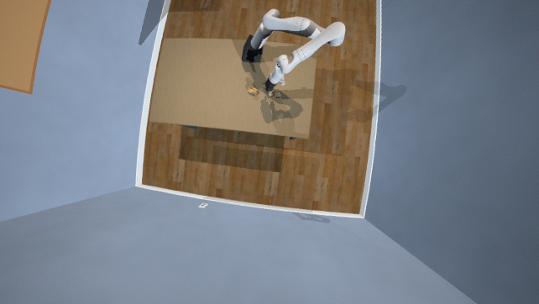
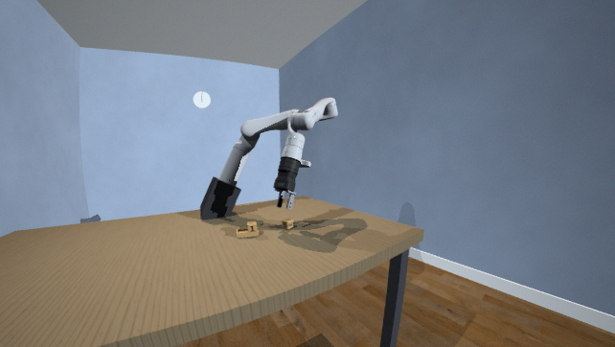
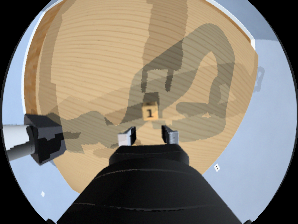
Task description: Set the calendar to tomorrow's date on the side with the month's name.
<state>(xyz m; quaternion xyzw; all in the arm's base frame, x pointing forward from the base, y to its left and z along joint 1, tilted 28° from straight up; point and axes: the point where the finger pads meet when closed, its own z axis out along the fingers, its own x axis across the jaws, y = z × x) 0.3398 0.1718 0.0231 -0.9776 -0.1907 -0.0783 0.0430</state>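
Note:
A small wooden calendar tray lies flat on the wooden table. One wooden cube stands in the tray. A second cube stands alone on the table to the right of the tray, apart from it; in the wrist view its top face shows a "1". My gripper is open and empty. It hangs a short way above the loose cube, fingers pointing down. The digits facing the month side are too small to read.
The arm's dark base stands on the table behind the tray. The table's right edge is some way beyond the loose cube. The arm's shadows fall across the table by the cube.

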